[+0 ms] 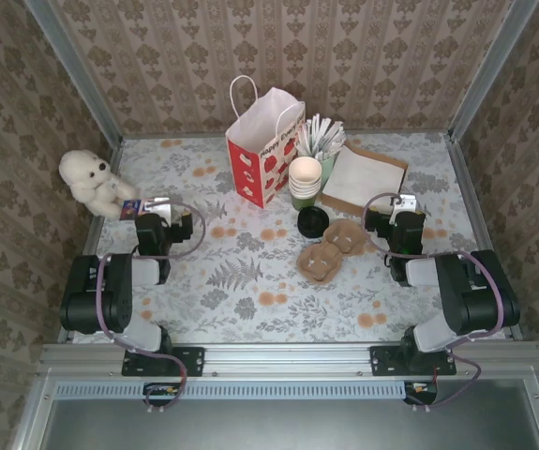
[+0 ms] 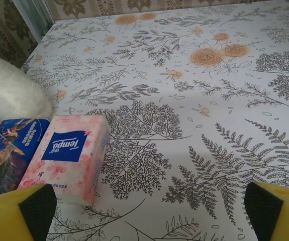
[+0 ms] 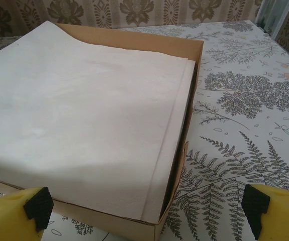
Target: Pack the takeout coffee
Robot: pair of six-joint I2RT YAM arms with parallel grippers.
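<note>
A stack of black cup lids stands mid-table in front of the red-and-white paper bag (image 1: 264, 148). My left gripper (image 1: 161, 209) rests at the left side, well away from the lids. In the left wrist view the left gripper (image 2: 149, 213) is open over bare tablecloth, its yellow fingers (image 2: 31, 208) at the frame's bottom corners. My right gripper (image 1: 400, 208) sits right of the lids. In the right wrist view the right gripper (image 3: 147, 213) is open, facing the near corner of a brown tray of white napkins (image 3: 182, 150).
A stack of cream cups (image 1: 305, 178) and a pale green cup of sticks (image 1: 323, 141) stand behind the lids. Cardboard cup carriers (image 1: 330, 248) lie in front of them. A white plush toy (image 1: 91, 181) and two tissue packs (image 2: 69, 155) sit by the left gripper.
</note>
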